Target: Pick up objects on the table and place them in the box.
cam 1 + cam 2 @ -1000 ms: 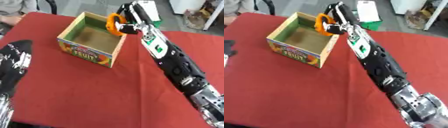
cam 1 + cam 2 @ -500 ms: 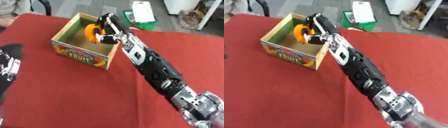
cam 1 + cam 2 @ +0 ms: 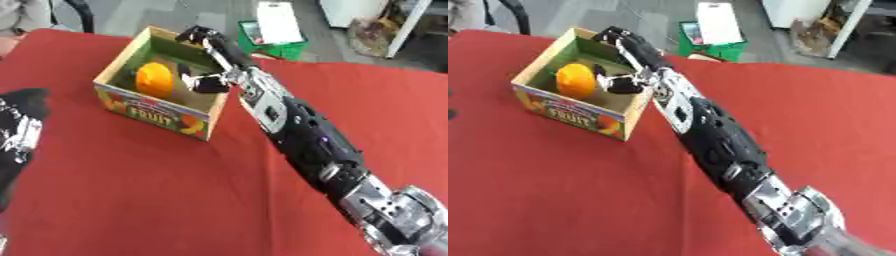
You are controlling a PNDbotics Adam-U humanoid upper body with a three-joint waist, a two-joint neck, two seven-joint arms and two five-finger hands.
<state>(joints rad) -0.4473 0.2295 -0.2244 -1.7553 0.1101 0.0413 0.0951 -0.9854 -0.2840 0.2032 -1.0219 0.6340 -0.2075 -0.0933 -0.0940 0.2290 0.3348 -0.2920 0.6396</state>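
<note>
An orange object (image 3: 154, 79) lies inside the cardboard fruit box (image 3: 150, 112) on the red table, toward its left side. My right hand (image 3: 207, 59) hangs over the box, its fingers spread and relaxed, holding nothing; the thumb points toward the orange object with a gap between them. My right arm stretches from the lower right corner up to the box. My left hand (image 3: 19, 135) rests at the left edge of the left eye view, dark and blurred.
The red table cloth (image 3: 157, 190) runs across the whole view. Beyond its far edge stand a green crate (image 3: 278, 42) with a white sheet on top and some furniture legs on a grey floor.
My right hand carried the orange object over the box, lowered it inside and let go; the fingers have opened. The camera has also shifted.
</note>
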